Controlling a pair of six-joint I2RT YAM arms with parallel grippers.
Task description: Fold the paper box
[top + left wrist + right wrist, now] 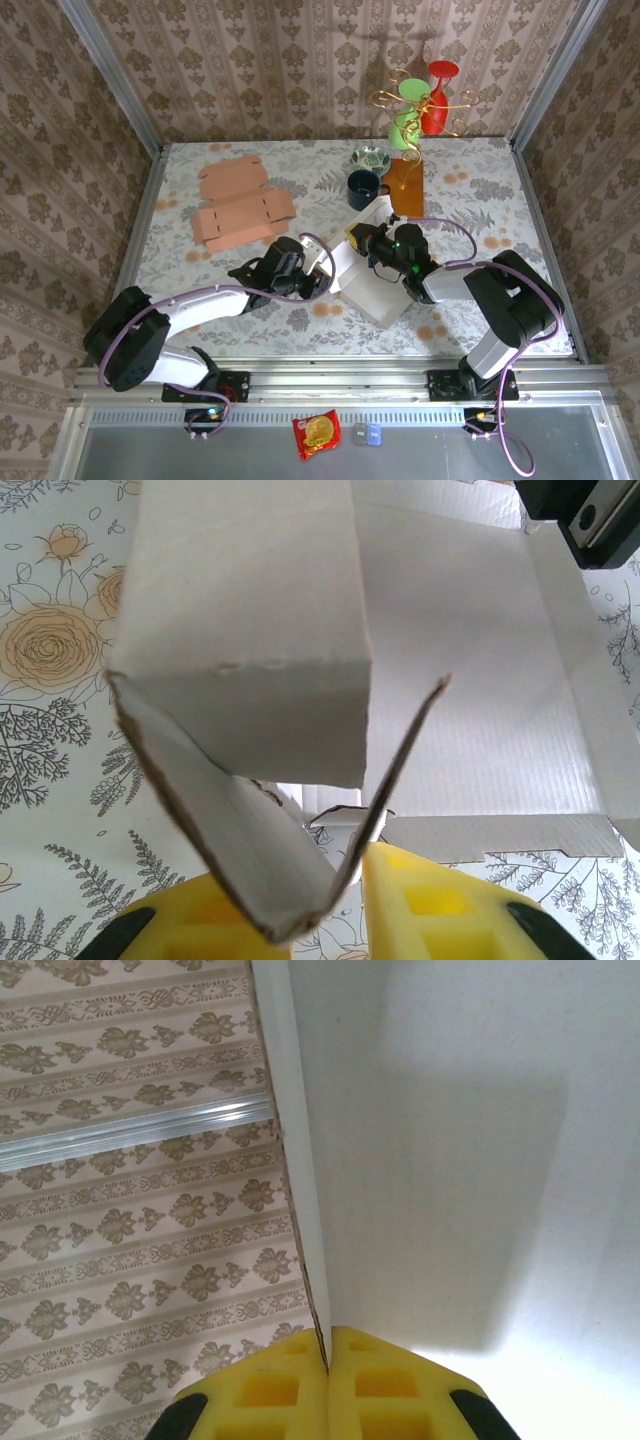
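Observation:
A white paper box (375, 285) lies half-folded in the middle of the table, one panel raised toward the back. My left gripper (322, 270) is open at its left side. In the left wrist view the yellow fingers (440, 905) are apart at a side wall (240, 570) that is folded over into a V (320, 900), with the flat base panel (470, 680) beyond it. My right gripper (362, 240) is at the box's raised back panel. In the right wrist view its pads (285, 1390) are pinched together on the thin edge of a white panel (470, 1160).
Two flat brown cardboard blanks (240, 205) lie at the back left. A dark mug (363, 187), a small bowl (371, 158), an orange sheet (405, 185) and a wire cup stand (420, 100) sit behind the box. A red snack packet (316, 433) lies below the table edge.

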